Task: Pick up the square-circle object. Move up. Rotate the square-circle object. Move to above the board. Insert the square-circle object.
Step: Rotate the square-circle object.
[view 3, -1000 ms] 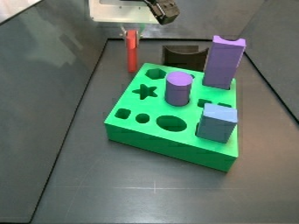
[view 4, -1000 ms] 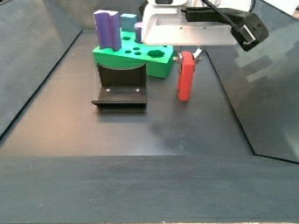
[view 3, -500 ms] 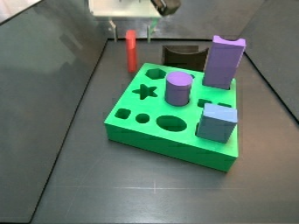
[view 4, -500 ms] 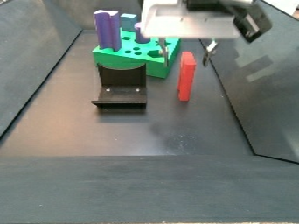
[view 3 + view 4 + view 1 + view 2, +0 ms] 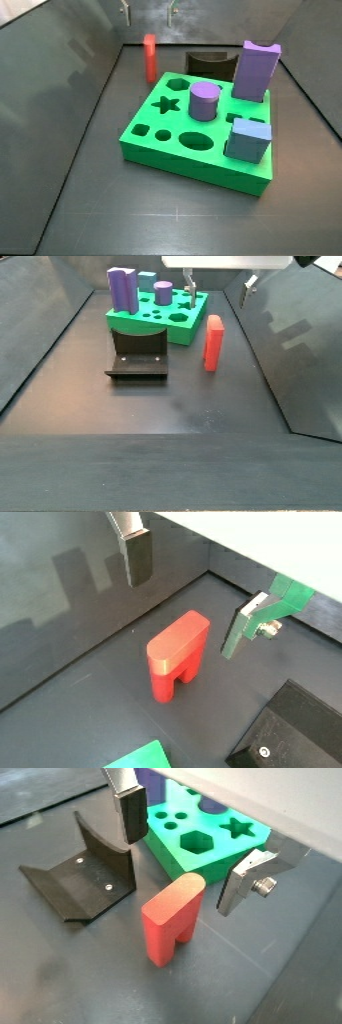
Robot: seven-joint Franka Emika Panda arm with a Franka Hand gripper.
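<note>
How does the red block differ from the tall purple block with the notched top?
The red block is slim and short; the tall purple block is thicker and taller.
The red block stands on the dark floor beside the green board; the purple block stands on the board.
The red block's top is plain in a side view; the purple block's top is notched.
Both stand upright, and the hand above the red block holds neither.

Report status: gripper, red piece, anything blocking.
Gripper open, above the square-circle object, not touching. Red piece upright on the floor beside the board. Fixture close by; nothing between the fingers.
</note>
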